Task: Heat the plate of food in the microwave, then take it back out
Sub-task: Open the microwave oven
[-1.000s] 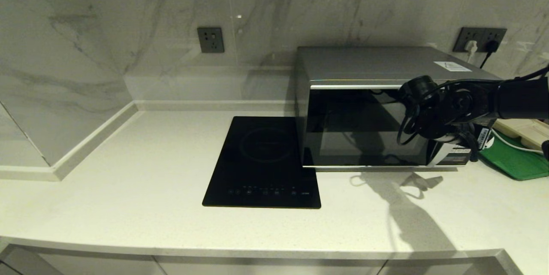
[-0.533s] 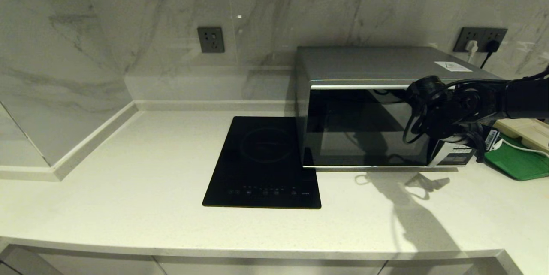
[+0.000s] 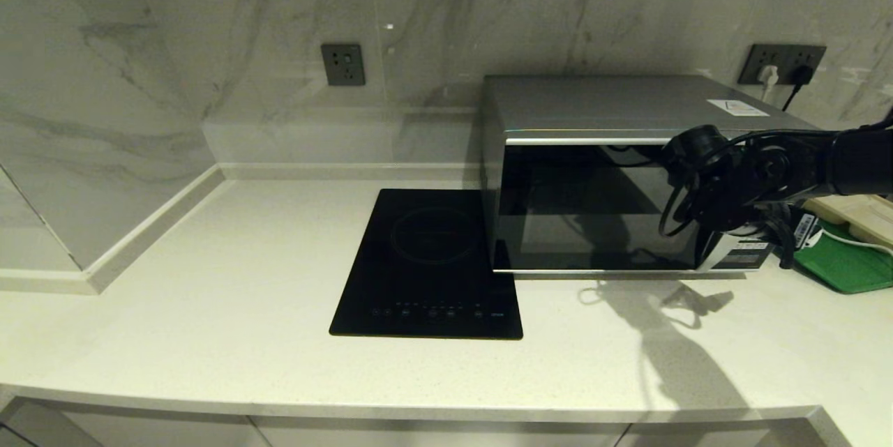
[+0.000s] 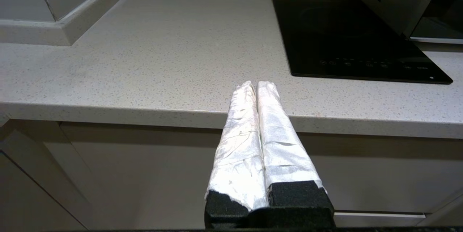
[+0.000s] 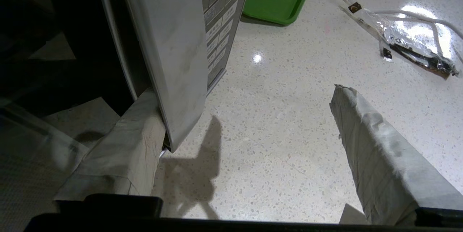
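The silver microwave (image 3: pixel 614 175) stands at the back right of the counter with its dark glass door closed. My right gripper (image 5: pixel 244 92) is open at the door's right edge. One wrapped finger (image 5: pixel 126 145) is tucked behind the curved silver handle strip (image 5: pixel 170 54); the other finger (image 5: pixel 372 152) hangs free over the counter. The keypad panel (image 5: pixel 220 15) lies just past the handle. In the head view my right arm (image 3: pixel 760 175) covers that corner of the microwave. My left gripper (image 4: pixel 257 84) is shut and empty, parked low before the counter's front edge. The plate of food is out of view.
A black induction hob (image 3: pixel 429 259) lies left of the microwave. A green tray (image 3: pixel 844 262) sits to the microwave's right, with white cables and a foil packet (image 5: pixel 408 40) on the counter nearby. Wall sockets (image 3: pixel 781 63) are behind.
My right arm has shifted a little to the right along the microwave's front, toward the handle and keypad. The door looks closed throughout. The left arm has not moved.
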Controlling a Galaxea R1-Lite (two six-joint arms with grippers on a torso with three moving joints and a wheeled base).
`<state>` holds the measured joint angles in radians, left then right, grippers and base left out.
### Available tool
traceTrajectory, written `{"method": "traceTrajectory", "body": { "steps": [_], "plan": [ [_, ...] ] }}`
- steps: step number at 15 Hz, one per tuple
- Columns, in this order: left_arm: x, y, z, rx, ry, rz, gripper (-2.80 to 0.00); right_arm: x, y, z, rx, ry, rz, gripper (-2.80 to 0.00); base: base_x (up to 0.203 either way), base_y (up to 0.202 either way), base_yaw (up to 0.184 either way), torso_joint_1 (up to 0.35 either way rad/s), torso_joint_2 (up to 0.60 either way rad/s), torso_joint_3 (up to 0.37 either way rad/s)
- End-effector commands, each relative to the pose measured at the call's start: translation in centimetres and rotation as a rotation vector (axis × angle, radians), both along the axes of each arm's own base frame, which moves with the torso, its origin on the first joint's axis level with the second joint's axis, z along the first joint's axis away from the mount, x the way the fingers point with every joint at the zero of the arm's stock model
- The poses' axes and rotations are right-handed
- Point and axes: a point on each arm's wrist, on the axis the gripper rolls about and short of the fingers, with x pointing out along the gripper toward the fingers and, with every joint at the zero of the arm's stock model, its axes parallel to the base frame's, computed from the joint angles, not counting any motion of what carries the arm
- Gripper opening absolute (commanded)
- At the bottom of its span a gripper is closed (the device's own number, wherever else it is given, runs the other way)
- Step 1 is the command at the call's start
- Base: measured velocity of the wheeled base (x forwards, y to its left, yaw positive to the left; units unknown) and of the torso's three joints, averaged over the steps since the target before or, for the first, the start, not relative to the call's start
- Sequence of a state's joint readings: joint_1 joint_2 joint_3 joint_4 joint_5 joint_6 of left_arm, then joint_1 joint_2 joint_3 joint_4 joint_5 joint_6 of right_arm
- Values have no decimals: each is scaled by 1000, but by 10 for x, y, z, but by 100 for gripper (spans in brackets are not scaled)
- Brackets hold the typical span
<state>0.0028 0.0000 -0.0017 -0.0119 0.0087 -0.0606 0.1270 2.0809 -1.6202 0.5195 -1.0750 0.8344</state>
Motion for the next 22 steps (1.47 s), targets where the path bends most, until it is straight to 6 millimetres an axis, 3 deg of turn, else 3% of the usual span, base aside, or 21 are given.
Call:
{"method": "traceTrajectory", "body": {
  "steps": [1,11,17,19,22],
  "plan": [
    [0,0,0,-1,0,1,-280,-8,-1,2,6,-21,-20,0,0,0,0,0,0,0],
    [0,0,0,-1,0,1,-280,-24,-2,0,18,-25,-35,0,0,0,0,0,0,0],
    [0,0,0,-1,0,1,-280,-23,0,-4,26,-10,-23,0,0,0,0,0,0,0],
    [0,0,0,-1,0,1,-280,-28,13,-4,77,-1,42,0,0,0,0,0,0,0],
    [0,0,0,-1,0,1,-280,-64,49,24,162,-33,215,0,0,0,0,0,0,0]
  ]
}}
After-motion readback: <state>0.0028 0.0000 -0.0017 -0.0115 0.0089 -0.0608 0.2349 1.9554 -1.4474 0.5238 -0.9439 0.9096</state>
